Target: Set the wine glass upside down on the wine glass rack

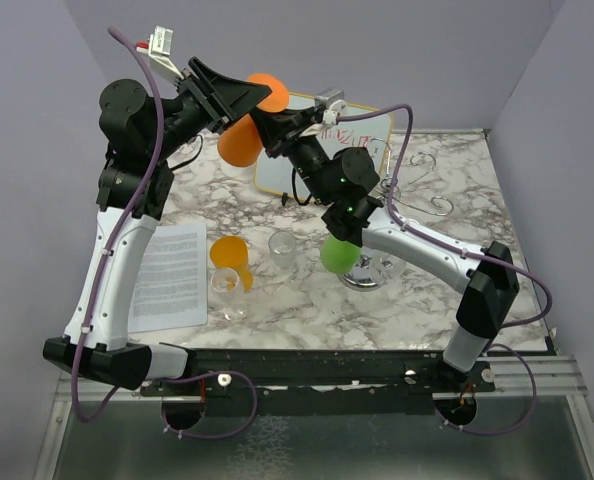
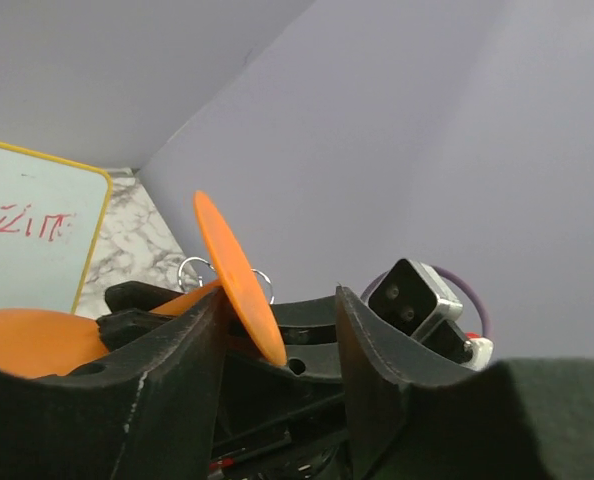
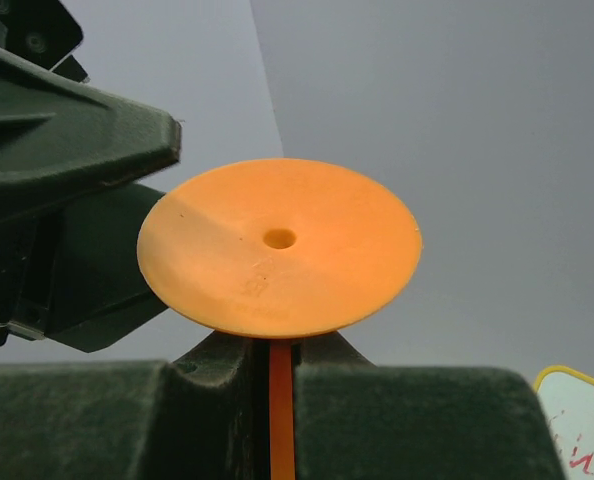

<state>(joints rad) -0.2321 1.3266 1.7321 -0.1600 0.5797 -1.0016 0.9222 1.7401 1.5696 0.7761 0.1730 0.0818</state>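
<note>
An orange plastic wine glass is held in the air over the back of the table, its bowl (image 1: 240, 142) to the left and its round foot (image 1: 271, 92) above. My right gripper (image 1: 269, 126) is shut on its stem (image 3: 280, 410), with the foot (image 3: 277, 245) just beyond the fingers. My left gripper (image 1: 245, 97) is open, its jaws standing either side of the foot's edge (image 2: 239, 280) without clamping it. The wine glass rack (image 1: 362, 272) stands at centre right, with scrolled arms (image 1: 432, 207) and a green glass (image 1: 339, 255) by its post.
A whiteboard (image 1: 332, 148) leans at the back and also shows in the left wrist view (image 2: 32, 235). An orange cup (image 1: 229, 253), two clear glasses (image 1: 282, 245) (image 1: 227, 292) and a printed sheet (image 1: 172, 275) lie on the marble table.
</note>
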